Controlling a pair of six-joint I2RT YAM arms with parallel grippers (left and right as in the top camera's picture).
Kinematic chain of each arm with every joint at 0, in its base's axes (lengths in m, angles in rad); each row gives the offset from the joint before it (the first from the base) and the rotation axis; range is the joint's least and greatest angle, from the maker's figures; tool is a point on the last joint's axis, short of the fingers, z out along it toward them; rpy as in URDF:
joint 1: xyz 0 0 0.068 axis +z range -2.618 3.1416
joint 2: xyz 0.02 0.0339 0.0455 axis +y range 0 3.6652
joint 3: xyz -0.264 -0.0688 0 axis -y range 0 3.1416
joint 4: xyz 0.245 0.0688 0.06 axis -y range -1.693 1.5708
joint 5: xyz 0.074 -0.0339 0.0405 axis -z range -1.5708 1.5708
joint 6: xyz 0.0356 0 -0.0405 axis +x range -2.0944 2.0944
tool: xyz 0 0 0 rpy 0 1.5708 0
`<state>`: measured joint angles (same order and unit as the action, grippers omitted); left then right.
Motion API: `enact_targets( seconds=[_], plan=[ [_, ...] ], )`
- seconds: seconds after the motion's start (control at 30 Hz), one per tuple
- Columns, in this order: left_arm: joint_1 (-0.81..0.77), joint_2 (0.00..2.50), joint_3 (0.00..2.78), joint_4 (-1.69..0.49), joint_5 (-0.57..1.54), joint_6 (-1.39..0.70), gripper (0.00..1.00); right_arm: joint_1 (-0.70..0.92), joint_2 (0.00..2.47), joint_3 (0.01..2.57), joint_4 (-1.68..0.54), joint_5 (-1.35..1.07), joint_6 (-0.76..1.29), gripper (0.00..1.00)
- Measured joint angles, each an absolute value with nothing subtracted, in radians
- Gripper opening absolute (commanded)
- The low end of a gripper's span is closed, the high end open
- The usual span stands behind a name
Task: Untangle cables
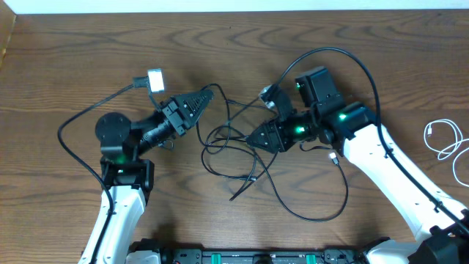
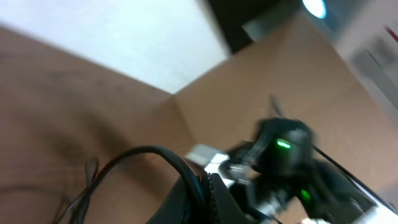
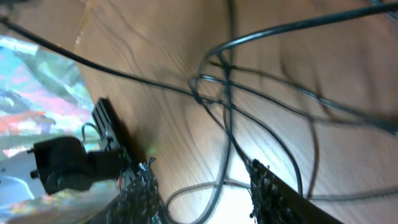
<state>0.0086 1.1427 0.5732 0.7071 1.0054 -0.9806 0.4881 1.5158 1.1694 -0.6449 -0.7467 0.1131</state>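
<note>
Two black cables (image 1: 236, 150) lie tangled in loops on the wooden table between my arms. My left gripper (image 1: 211, 93) points right at the tangle's upper left. In the left wrist view it (image 2: 208, 182) is shut on a black cable (image 2: 149, 152) that arcs away to the left. My right gripper (image 1: 251, 138) points left into the tangle from the right. In the right wrist view it (image 3: 202, 186) is open, and a black cable loop (image 3: 221, 168) lies on the table between its fingers (image 3: 264, 183). A white cable (image 1: 445, 139) is coiled apart at the far right edge.
Thick black arm wires arc from each arm: one (image 1: 73, 121) left of the left arm, one (image 1: 352, 62) above the right arm. A small white block (image 1: 155, 78) sits near the left arm's wire. The table's far edge (image 1: 220, 12) meets a white wall.
</note>
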Motion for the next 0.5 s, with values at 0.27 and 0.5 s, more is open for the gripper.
enact_targets(
  seconds=[0.27, 0.5],
  plan=[
    [0.008, 1.143, 0.573, 0.647, 0.866, -1.031, 0.08, 0.592, 1.516, 1.169, -0.523, -0.786, 0.122, 0.47],
    [0.009, 1.143, 0.573, 0.626, 0.774, -1.138, 0.08, 0.729, 1.533, 1.169, -0.516, -0.454, 0.403, 0.46]
  ],
)
